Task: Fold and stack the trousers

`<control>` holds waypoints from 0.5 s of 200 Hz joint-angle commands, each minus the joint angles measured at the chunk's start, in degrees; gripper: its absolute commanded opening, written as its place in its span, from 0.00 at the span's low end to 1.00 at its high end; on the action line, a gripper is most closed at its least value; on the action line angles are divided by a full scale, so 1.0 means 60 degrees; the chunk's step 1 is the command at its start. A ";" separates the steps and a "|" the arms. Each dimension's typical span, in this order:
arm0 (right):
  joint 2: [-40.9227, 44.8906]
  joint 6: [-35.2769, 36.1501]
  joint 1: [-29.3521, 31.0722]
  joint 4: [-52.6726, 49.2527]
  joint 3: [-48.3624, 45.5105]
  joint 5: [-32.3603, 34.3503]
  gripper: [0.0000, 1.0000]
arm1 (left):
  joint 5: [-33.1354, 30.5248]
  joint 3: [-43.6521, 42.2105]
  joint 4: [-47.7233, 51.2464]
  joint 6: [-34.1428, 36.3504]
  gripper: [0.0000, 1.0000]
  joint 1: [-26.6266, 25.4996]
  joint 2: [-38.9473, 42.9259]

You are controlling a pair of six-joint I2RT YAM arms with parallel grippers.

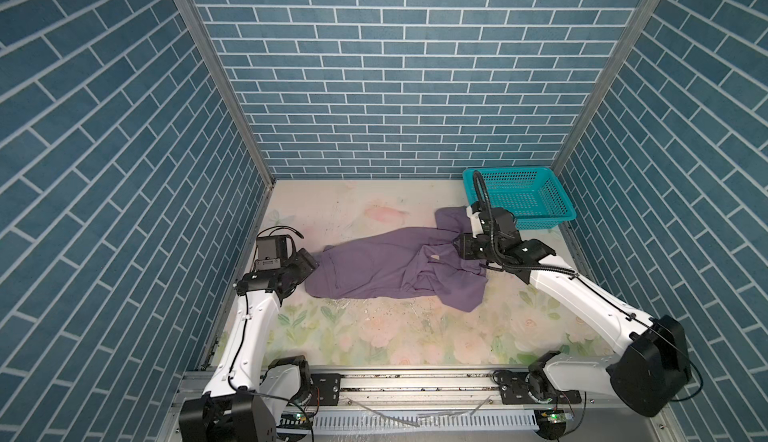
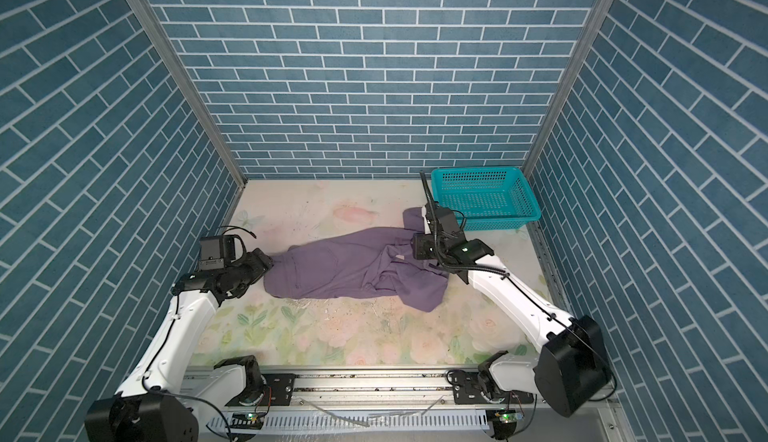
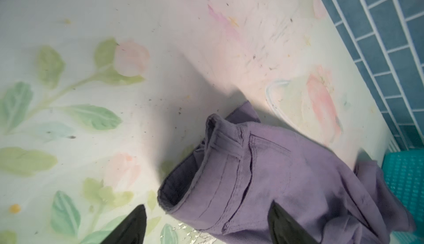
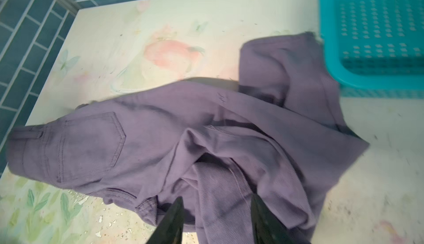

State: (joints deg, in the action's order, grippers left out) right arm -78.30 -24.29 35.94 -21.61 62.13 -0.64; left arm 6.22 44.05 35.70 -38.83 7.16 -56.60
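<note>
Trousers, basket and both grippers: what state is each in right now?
trousers: lying on the table in a rumpled heap, legs bunched, not folded, outside the basket.
basket: upright in the far right corner, empty.
left gripper: open wide at the waistband end, gripping nothing.
right gripper: jaws apart over the bunched leg cloth, no grip visible.

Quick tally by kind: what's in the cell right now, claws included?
trousers, purple: 1
basket, teal: 1
claws: 2, left claw and right claw, both open over the cloth
Total: 4
</note>
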 commanded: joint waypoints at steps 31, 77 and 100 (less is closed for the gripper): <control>-0.3613 0.1257 0.0909 -0.0236 0.3042 -0.0239 0.68 | -0.1498 0.1130 0.1130 0.0011 0.99 0.0036 0.0179; -0.6730 0.2969 0.0721 -0.1541 0.6223 0.0562 0.68 | -0.1598 0.1054 0.0709 0.0143 0.99 0.0037 -0.0517; -0.7815 0.3376 0.0329 -0.2169 0.7560 0.0299 0.68 | -0.1549 0.0948 0.0258 -0.0045 0.99 0.0025 -0.1176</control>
State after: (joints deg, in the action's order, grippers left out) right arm -120.86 -10.24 40.34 -27.97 99.44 0.60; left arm -2.02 50.22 39.18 -38.85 7.16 -60.47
